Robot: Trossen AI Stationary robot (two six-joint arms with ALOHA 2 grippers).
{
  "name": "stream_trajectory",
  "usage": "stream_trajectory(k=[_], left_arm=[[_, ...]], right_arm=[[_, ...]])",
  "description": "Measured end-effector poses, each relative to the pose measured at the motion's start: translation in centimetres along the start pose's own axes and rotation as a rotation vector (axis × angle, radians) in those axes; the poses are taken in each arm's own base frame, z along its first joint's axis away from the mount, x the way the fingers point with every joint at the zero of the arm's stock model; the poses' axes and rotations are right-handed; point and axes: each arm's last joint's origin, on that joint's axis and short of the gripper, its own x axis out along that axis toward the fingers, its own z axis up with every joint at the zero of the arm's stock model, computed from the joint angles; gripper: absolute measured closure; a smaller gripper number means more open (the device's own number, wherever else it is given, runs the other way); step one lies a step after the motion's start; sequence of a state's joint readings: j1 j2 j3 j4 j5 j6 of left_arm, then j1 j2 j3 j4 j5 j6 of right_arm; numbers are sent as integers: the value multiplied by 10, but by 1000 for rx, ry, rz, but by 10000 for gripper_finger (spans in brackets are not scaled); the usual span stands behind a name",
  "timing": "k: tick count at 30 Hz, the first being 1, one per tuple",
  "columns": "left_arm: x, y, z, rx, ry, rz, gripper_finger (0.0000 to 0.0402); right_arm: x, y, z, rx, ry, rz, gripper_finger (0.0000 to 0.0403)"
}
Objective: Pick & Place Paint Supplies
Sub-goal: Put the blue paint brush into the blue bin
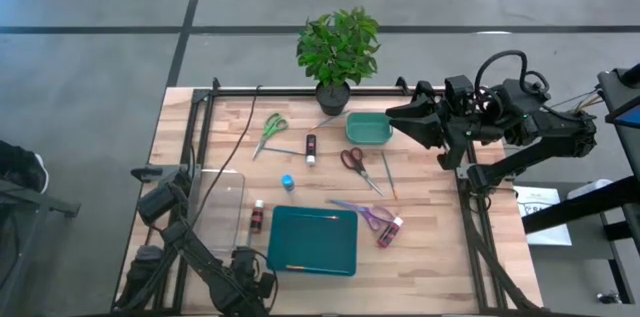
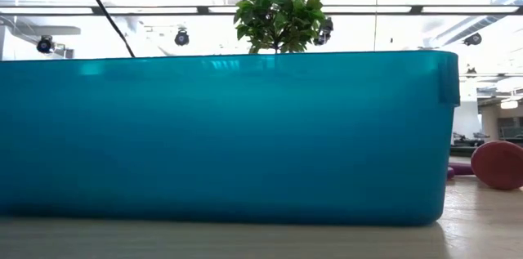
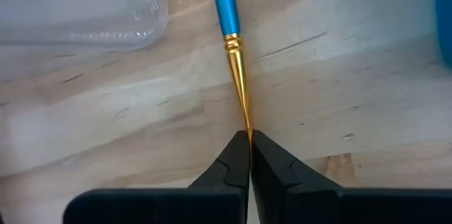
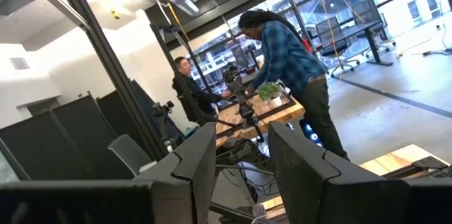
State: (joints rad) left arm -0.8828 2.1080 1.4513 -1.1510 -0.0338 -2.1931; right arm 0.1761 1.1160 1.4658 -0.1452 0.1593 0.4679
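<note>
Left gripper (image 3: 248, 133) at desk's near edge, fingers pinched on brush (image 3: 231, 33) tip only, so risk of slipping or pivoting on lift; right gripper (image 4: 242, 155) parked high, fingers apart, empty.

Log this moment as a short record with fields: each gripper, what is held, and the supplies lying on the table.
left gripper: shut on the gold end of a blue-handled brush, low over the table's near edge, beside the clear container
right gripper: raised above the far right of the table, jaws apart, holding nothing
teal tray: near centre, a thin brush lying at its far edge
teal bin: far side, by the potted plant
loose bottles: black one, dark red one, pinkish one
scissors: green pair, red pair, purple pair
</note>
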Motion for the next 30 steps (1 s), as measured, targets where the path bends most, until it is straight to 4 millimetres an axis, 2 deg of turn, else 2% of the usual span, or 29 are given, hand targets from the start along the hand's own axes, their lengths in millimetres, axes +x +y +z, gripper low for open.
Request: stream_trajectory(k=[14, 17, 30], left_arm=[[-6, 1, -15, 26, 54, -92, 394], [-14, 1, -18, 31, 29, -126, 394], [-51, 3, -12, 29, -107, -125, 394]], right_arm=[[0, 0, 0, 3, -4, -7, 274], [0, 0, 0, 3, -4, -8, 274], [1, -2, -4, 2, 8, -11, 274]])
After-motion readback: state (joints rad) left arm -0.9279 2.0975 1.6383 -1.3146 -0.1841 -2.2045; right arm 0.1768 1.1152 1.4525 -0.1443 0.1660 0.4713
